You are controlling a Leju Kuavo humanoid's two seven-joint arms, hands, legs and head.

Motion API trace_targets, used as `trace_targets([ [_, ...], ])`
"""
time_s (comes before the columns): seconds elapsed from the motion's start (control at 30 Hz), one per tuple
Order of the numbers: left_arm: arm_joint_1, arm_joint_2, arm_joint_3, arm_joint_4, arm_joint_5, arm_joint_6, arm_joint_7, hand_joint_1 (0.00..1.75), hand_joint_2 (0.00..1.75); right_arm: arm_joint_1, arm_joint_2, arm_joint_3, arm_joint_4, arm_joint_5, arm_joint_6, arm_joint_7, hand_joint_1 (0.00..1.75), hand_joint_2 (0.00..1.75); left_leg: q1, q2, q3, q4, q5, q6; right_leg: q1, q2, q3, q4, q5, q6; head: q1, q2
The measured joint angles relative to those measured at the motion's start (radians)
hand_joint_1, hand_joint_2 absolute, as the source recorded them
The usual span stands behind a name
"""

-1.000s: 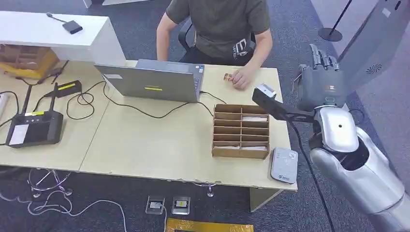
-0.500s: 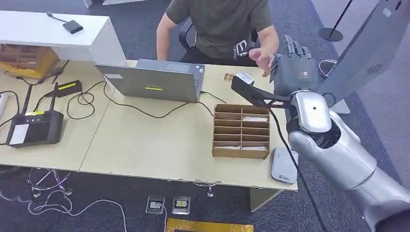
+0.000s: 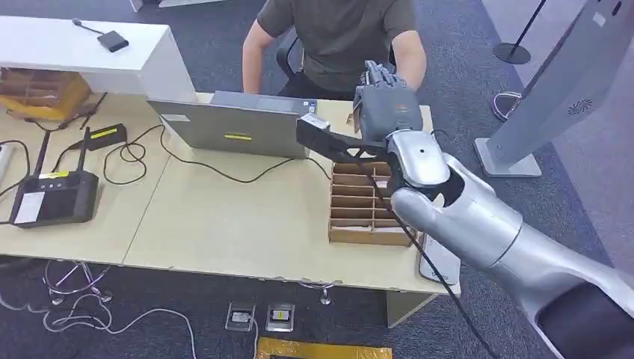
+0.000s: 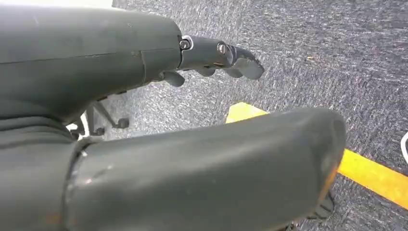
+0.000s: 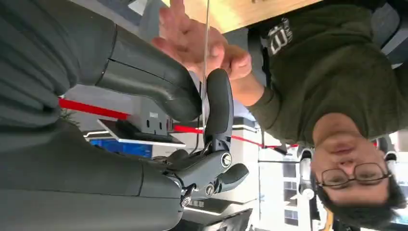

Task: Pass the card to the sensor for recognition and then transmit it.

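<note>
- the right hand [image 3: 385, 108] is raised over the far edge of the surface [image 3: 224, 217], in front of the seated person [image 3: 336, 37], its back toward the head camera.
- in the right wrist view the right hand [image 5: 192, 96] pinches the card [image 5: 206, 57] between its thick thumb and a dark finger [image 5: 219, 106]; the card is seen edge-on as a thin pale line.
- the person's hand [image 5: 192, 41] is at the card's far end, its fingers beside and behind it; whether they are gripping it cannot be told.
- the card is up in the air above the far side of the surface, between the robot's hand and the person's.
- the left hand [image 4: 211, 55] hangs over grey carpet [image 4: 308, 43] with a yellow floor stripe [image 4: 370, 173] under it; its fingers are curled a little, apart from the thumb, with nothing in them.
- on the surface: a brown compartment box [image 3: 359, 206] partly behind the right arm, with pale cards lying in some slots.
- a grey sensor pad [image 3: 437, 262] lies just beside the box, near the front corner, partly covered by the arm.
- a grey laptop [image 3: 235, 123] sits at the far middle, a cable running from it.
- a black device [image 3: 48, 198] with a white label rests at the left end.
</note>
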Motion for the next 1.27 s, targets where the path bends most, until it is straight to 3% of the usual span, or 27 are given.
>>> trace_targets([
  [0.23, 0.001, 0.0, 0.019, 0.0, 0.006, 0.007, 0.0, 0.0, 0.0, -0.057, 0.029, 0.099, 0.069, -0.061, -0.006, 0.02, 1.75, 1.75, 0.0, 0.0, 0.0, 0.0, 0.0, 0.0, 0.0, 0.0, 0.0, 0.0, 0.0, 0.0, 0.0, 0.0],
  [0.6, 0.003, -0.001, 0.025, 0.0, 0.0, 0.006, -0.003, 0.0, 0.0, -0.119, 0.018, 0.219, 0.116, -0.151, -0.021, 0.032, 1.75, 1.75, 0.0, 0.0, 0.0, 0.0, 0.0, 0.0, 0.0, 0.0, -0.001, 0.0, 0.0, 0.0, 0.0, 0.0],
  [0.63, 0.003, -0.001, 0.025, 0.0, -0.002, 0.006, -0.005, 0.0, 0.0, -0.123, 0.014, 0.232, 0.119, -0.157, -0.023, 0.032, 1.62, 1.75, 0.0, 0.0, 0.0, 0.0, 0.0, 0.0, 0.0, 0.0, 0.0, 0.0, 0.0, 0.0, 0.0, 0.0],
  [0.67, 0.003, -0.001, 0.026, 0.0, -0.002, 0.005, -0.006, 0.0, 0.0, -0.127, 0.011, 0.243, 0.121, -0.163, -0.024, 0.032, 1.33, 1.75, 0.0, 0.0, 0.0, 0.0, 0.0, 0.0, 0.0, 0.0, 0.0, 0.0, 0.0, 0.0, 0.0, 0.0],
  [0.73, 0.004, 0.0, 0.026, 0.0, -0.002, 0.004, -0.006, 0.0, 0.0, -0.132, 0.005, 0.261, 0.125, -0.169, -0.029, 0.032, 0.0, 1.75, 0.0, 0.0, 0.0, 0.0, 0.0, 0.0, 0.0, 0.001, 0.0, 0.0, 0.0, 0.0, 0.0, 0.0],
  [0.8, 0.005, 0.0, 0.026, 0.0, -0.002, 0.002, -0.006, 0.0, 0.0, -0.133, 0.002, 0.277, 0.126, -0.167, -0.045, 0.032, 0.0, 1.75, 0.0, 0.0, 0.0, 0.0, 0.0, 0.0, 0.0, 0.002, -0.001, 0.0, 0.0, 0.0, 0.0, 0.0],
  [0.83, 0.005, -0.001, 0.026, 0.0, 0.0, 0.002, -0.006, 0.0, 0.0, -0.134, 0.002, 0.284, 0.126, -0.164, -0.056, 0.032, 0.0, 0.0, 0.0, 0.0, 0.001, 0.0, 0.0, 0.0, 0.0, 0.002, 0.0, 0.0, 0.0, 0.0, 0.0, 0.0],
  [1.27, 0.005, -0.002, 0.027, 0.0, 0.007, 0.005, -0.006, 0.0, 0.0, -0.137, 0.001, 0.367, 0.134, -0.212, -0.146, 0.027, 0.0, 0.0, 0.0, 0.0, 0.001, 0.0, 0.0, 0.0, 0.0, 0.002, 0.0, 0.0, 0.0, 0.0, 0.0, 0.0],
])
